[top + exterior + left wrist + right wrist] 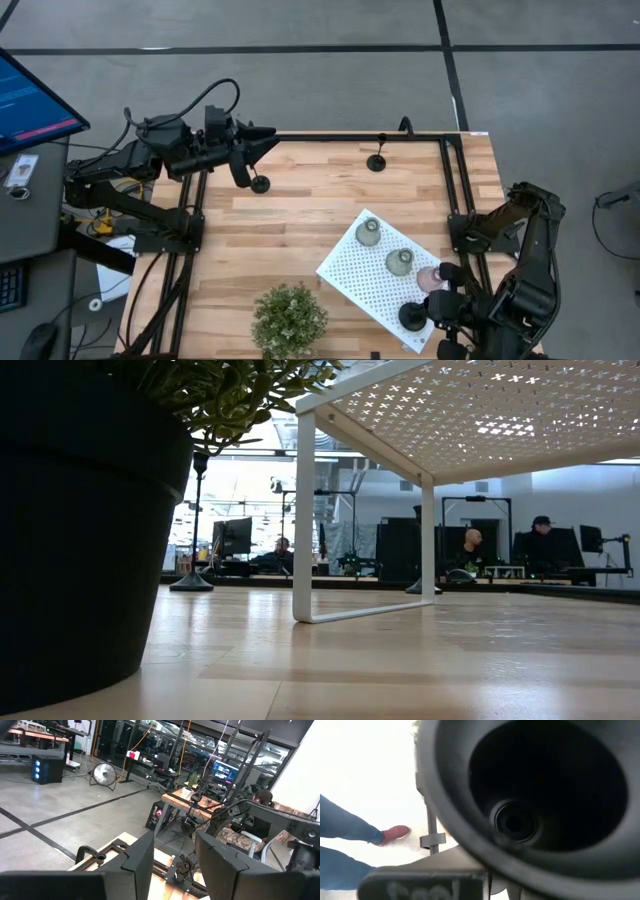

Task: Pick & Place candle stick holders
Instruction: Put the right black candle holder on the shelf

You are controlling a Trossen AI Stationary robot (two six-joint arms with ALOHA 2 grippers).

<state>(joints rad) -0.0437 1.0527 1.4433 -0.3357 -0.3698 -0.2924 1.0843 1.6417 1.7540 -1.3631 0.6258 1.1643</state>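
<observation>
The floor (pixel 330 85) around the table is grey concrete, crossed by dark straight lines. At the left side of the high view stands a desk (pixel 30 215) with a monitor (pixel 30 100) that shows a blue screen, and a keyboard (pixel 10 287) lies lower on it. In the low view the room behind is a bright open office: several people (pixel 470 550) sit at desks with dark monitors (pixel 235 536), and strong daylight comes through large windows (pixel 250 485). The left wrist view shows a round fan (pixel 103 772) standing on the floor, a computer case with blue lights (pixel 47 768), orange cables (pixel 145 737) hanging from above, and a white wall (pixel 302 775) at one side.
</observation>
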